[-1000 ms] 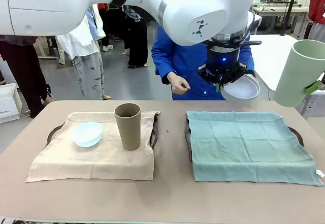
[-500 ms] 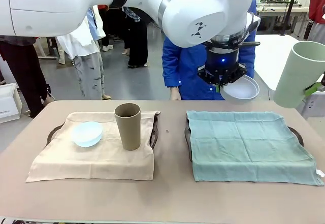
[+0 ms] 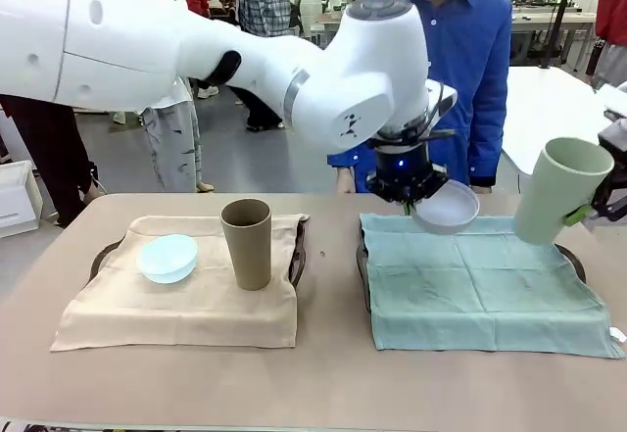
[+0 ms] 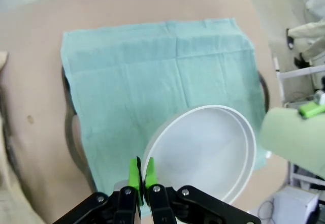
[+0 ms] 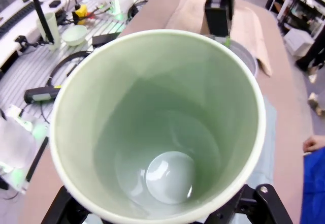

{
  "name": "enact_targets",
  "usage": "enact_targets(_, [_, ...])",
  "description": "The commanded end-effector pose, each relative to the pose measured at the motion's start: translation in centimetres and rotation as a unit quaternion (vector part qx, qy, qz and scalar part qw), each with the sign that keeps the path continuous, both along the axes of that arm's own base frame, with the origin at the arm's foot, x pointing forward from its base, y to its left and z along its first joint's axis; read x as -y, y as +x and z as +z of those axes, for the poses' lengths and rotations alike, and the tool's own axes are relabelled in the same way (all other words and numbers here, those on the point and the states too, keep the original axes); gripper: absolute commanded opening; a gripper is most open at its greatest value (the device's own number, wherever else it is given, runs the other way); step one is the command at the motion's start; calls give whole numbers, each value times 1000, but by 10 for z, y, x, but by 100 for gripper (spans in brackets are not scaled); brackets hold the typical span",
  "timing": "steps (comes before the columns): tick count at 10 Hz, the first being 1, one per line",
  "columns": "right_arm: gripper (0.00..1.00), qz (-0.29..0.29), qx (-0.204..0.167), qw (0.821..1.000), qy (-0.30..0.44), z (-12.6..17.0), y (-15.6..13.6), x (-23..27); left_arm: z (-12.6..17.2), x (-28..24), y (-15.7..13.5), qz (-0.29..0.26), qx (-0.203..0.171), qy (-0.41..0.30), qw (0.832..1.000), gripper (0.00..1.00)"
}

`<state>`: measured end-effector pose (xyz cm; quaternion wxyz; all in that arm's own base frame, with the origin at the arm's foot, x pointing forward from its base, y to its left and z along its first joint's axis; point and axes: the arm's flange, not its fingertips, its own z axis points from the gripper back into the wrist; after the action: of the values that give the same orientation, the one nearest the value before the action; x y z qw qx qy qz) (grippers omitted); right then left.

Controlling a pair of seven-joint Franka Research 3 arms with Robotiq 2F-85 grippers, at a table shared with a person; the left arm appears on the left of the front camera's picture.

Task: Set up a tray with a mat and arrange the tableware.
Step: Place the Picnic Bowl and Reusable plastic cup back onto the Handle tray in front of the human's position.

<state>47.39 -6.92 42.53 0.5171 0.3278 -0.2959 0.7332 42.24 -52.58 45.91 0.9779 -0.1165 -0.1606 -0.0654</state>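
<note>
Start with the largest items. The teal mat lies flat over the right tray; it is soft cloth, so expect it to ruck up if a base drags across it. Lower tableware straight down onto it.

The pale green cup hangs tilted above the mat's far right corner, held in the right gripper. Its jaws stand wide, spanning the cup body well below the rim. The cup looks rigid and smooth-walled, so you should judge it slippery; bring it upright before release.

The white bowl hangs well above the mat. The left gripper is fully closed on the rim, one green pad inside and one outside. A rim pinch leaves the bowl free to swing, and the bowl is probably hard and breakable: set it down gently.

On the left, the brown cup and the pale blue bowl already stand on the beige mat.
</note>
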Motion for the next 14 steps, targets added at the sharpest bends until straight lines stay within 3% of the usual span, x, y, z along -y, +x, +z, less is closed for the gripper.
enact_targets(1, [84,18,12,1000,4,-10,23,0,-15,-8,-1,-9,-24,-2,1000,4])
enact_targets(3, [84,18,-11,1000,6,-37,40,-3,-33,-8,1,-6,-38,16,999,4])
enact_targets(6, [84,16,-38,999,7,-64,54,-5,-53,-6,8,-21,-20,21,999,4])
enact_targets(8, [84,18,-41,999,3,-72,58,-6,-62,-5,14,-32,-1,20,999,4])
enact_targets(14, [84,5,-58,998,-13,-100,65,-17,-80,2,27,-42,0,20,999,4])
